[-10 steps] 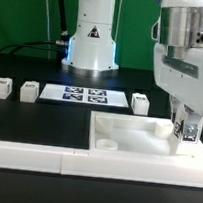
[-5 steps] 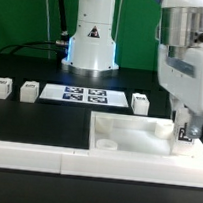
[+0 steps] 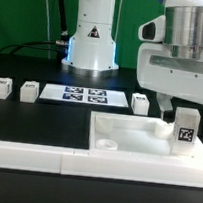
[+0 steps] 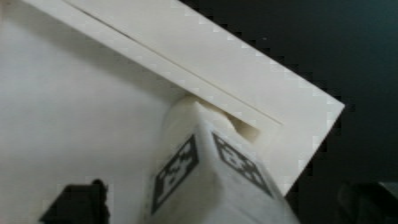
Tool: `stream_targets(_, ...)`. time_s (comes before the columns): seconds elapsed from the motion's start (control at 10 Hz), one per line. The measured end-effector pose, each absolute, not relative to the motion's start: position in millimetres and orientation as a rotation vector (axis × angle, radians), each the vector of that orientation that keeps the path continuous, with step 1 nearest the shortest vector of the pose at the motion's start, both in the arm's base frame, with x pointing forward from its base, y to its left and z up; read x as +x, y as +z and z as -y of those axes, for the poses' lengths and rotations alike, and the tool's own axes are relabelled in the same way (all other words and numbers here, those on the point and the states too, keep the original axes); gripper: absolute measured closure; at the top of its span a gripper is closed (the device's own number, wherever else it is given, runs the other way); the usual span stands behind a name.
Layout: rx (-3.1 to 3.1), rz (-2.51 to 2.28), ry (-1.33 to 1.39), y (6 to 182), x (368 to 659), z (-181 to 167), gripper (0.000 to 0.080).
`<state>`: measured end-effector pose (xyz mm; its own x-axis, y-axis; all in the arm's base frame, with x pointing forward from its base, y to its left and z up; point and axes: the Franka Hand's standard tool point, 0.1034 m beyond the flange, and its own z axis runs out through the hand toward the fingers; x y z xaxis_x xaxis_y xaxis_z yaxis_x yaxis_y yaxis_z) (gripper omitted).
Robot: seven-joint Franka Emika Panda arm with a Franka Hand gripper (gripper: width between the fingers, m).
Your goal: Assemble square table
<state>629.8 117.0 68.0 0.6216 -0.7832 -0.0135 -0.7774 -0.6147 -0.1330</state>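
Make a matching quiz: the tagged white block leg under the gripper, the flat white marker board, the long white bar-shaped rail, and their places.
1 tagged white block leg
2 flat white marker board
3 long white bar-shaped rail

A across the front, nearest the camera
B upright at the large white square slab's corner, exterior view's right
C flat before the white robot base

Pairs: 1-B; 2-C; 3-A

A large white plastic square slab (image 3: 136,138) with a raised rim lies flat on the surface. A small white tagged block leg (image 3: 185,131) stands upright in its corner on the exterior view's right. Behind the slab rest a second leg (image 3: 140,103) near its rim, and a third leg (image 3: 30,91) and fourth leg (image 3: 1,86) well apart
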Motion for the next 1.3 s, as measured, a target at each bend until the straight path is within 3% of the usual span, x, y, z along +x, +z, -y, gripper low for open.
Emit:
stream_targets(0.4,-3.024,-0.381,-0.158,71.8,634.1,-114.6,0.0151)
stream_targets(0.6,-3.032,-0.349,-0.160,71.5,634.2,-113.4,0.0151)
stream_targets(0.8,-3.026,-0.386,-0.158,71.4,634.2,-113.3,0.0405)
stream_targets(0.9,-2.994,-0.544,-0.149,71.1,633.9,-113.2,0.0405)
stream_targets(1.0,-2.972,-0.643,-0.144,71.0,634.0,-112.4,0.0509)
stream_targets(1.3,-2.834,-1.087,-0.109,70.2,633.0,-109.9,0.0509)
